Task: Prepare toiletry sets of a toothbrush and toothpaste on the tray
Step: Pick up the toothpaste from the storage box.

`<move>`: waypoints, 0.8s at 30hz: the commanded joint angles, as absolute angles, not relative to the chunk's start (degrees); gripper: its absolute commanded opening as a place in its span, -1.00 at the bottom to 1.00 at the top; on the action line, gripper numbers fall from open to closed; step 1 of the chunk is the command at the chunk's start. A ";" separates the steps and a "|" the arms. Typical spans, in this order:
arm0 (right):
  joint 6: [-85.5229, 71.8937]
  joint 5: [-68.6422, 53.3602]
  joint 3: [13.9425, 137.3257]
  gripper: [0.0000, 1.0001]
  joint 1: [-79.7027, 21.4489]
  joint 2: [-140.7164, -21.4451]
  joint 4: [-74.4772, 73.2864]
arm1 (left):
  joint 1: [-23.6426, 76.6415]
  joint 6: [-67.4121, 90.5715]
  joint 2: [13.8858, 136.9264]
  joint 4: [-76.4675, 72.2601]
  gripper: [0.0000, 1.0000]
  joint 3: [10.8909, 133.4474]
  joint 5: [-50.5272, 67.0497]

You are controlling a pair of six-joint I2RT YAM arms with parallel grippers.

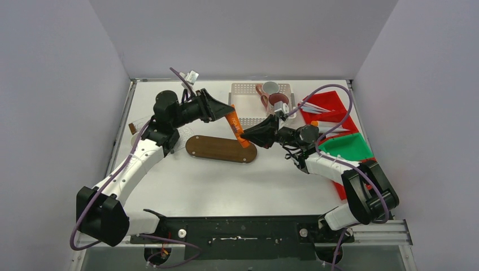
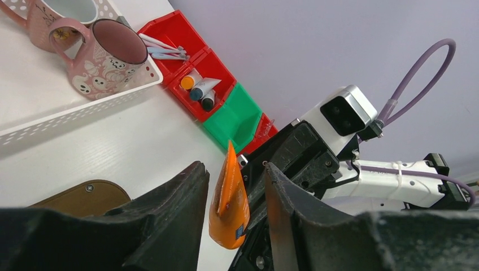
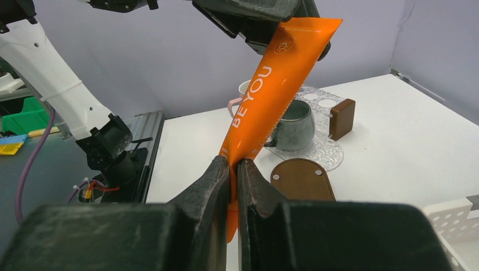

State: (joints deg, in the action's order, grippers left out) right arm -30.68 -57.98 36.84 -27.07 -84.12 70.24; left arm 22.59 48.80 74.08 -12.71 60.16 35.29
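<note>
An orange toothpaste tube (image 1: 237, 129) (image 3: 265, 96) hangs in the air between my two arms, over the oval wooden board (image 1: 220, 149). My right gripper (image 1: 247, 137) (image 3: 234, 164) is shut on its lower end. My left gripper (image 1: 230, 113) (image 2: 234, 169) straddles the upper end (image 2: 229, 197), open, with a gap showing on each side. A dark green mug (image 3: 294, 127) and a pale mug (image 3: 240, 93) behind it stand on a clear patterned tray (image 3: 325, 155). Slim toothbrushes (image 2: 164, 52) lie in a red bin (image 1: 325, 104).
A white perforated basket (image 1: 248, 90) at the back holds two pink-toned mugs (image 2: 107, 56) (image 2: 53, 20). A second red bin holds tubes (image 2: 200, 90), and a green bin (image 1: 347, 147) sits beside it. A small brown block (image 3: 342, 118) stands on the clear tray.
</note>
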 commanded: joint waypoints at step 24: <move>-24.26 -52.09 34.43 -0.48 -27.44 -82.07 75.12 | 23.26 46.94 68.39 -17.90 -1.00 61.00 30.53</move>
State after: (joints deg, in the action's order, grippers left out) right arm -28.88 -55.09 36.84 -27.40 -84.03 70.52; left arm 23.90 46.02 72.51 -11.55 59.99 33.23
